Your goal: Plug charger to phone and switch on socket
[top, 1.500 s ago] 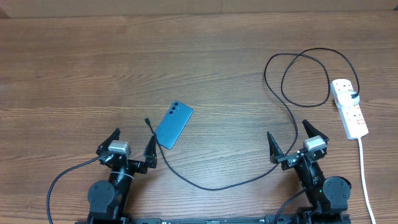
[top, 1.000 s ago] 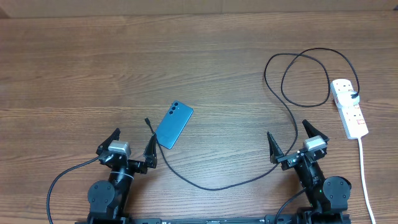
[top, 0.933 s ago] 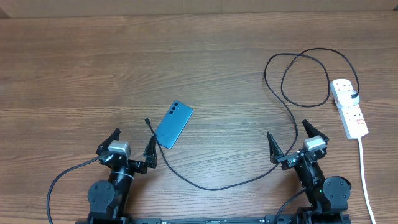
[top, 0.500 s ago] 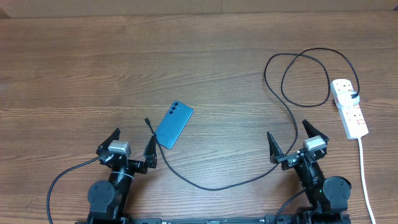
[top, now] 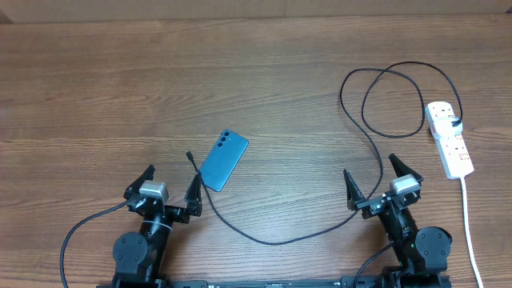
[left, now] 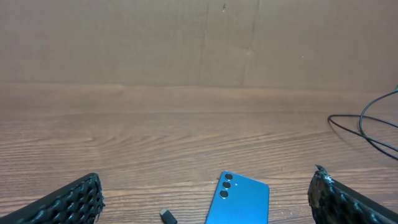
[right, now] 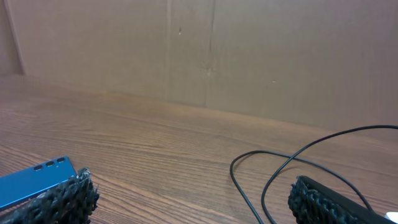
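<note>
The bench [top: 160, 80] is carrying everything, and nothing is being held. The charger [top: 276, 242] is sprawling widest: it is looping at the far right, sweeping down past the right arm, then curving across the near edge toward the left arm. Its plug [top: 454, 122] appears to be sitting already in the socket [top: 450, 140], which is lying ahead and to the right of the right gripper [top: 369, 165], long axis running away from the robot.

The left gripper [top: 173, 174] and the right one are both standing spread wide and empty. The phone [top: 223, 162] is lying face down just ahead of the left gripper and slightly to its right. Its long axis is slanting, with the camera end pointing far-right and the port end pointing back toward that gripper.

The connector tip [top: 190, 155] is resting just beside the phone's near-left edge, apart from it. In the left wrist view it is showing low between the fingers. The left arm is therefore looking better placed for the tip, and the right arm for the switch.
</note>
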Controlling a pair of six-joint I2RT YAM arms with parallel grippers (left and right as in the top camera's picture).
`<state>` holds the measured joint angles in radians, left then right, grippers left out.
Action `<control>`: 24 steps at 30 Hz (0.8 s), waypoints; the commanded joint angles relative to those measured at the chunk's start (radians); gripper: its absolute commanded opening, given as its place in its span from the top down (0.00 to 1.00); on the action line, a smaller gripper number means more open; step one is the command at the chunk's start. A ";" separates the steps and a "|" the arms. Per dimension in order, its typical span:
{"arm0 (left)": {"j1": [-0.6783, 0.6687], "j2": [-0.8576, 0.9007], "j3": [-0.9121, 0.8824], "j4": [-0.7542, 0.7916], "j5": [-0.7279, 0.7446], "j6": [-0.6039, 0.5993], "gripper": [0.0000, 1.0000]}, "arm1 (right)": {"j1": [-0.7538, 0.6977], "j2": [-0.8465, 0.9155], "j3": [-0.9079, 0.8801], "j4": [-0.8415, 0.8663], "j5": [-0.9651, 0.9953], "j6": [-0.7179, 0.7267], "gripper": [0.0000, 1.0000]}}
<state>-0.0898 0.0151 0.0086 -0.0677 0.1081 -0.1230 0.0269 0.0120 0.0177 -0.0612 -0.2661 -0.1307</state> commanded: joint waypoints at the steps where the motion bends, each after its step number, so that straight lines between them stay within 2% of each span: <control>1: 0.007 -0.009 -0.004 -0.002 -0.008 0.015 0.01 | 0.006 -0.009 -0.011 0.007 -0.005 -0.002 0.00; 24: 0.007 -0.009 -0.004 0.013 -0.007 0.015 0.00 | 0.006 -0.009 -0.011 0.006 -0.005 -0.002 0.00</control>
<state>-0.0898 0.0151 0.0086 -0.0616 0.1081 -0.1230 0.0269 0.0120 0.0177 -0.0616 -0.2661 -0.1310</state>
